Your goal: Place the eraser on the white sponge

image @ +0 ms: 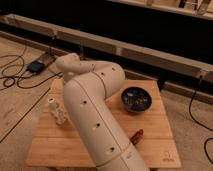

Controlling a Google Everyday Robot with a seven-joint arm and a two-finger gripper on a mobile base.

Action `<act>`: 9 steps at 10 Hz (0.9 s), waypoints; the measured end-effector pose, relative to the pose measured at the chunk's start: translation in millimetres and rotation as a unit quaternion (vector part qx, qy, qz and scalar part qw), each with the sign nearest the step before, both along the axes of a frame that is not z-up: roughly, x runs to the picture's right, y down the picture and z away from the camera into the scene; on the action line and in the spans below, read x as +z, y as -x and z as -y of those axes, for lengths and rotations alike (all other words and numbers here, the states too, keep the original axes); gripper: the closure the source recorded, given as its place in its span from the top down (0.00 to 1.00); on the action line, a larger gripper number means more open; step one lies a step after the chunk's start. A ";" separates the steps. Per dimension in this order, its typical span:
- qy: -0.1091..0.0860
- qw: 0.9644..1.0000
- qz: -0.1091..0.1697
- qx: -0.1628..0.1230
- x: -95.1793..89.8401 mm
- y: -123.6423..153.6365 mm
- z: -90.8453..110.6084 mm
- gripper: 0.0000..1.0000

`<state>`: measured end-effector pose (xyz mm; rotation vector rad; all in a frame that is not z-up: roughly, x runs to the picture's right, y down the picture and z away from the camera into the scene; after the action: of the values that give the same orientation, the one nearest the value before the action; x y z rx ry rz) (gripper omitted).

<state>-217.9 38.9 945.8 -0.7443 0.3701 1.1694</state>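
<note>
My white arm [95, 110] rises from the bottom of the view, bends over the middle of the wooden table [155, 132] and ends in a wrist [69, 63] above the table's far left corner. The gripper is hidden behind that wrist and the arm, so it does not show. The eraser and the white sponge are out of view, and the arm covers the table's middle and left.
A dark bowl [136, 98] sits at the far right of the table. A red-brown elongated object [136, 136] lies near the front right. A clear plastic bottle with a white cap stands at the left edge. Cables and a black box [36, 66] lie on the floor at the left.
</note>
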 end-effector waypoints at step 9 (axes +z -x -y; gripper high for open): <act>-0.027 0.992 0.115 -0.055 -111.1 -28.3 43.9 0.00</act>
<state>-189.6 -5.1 834.8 -0.7918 0.1838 0.9747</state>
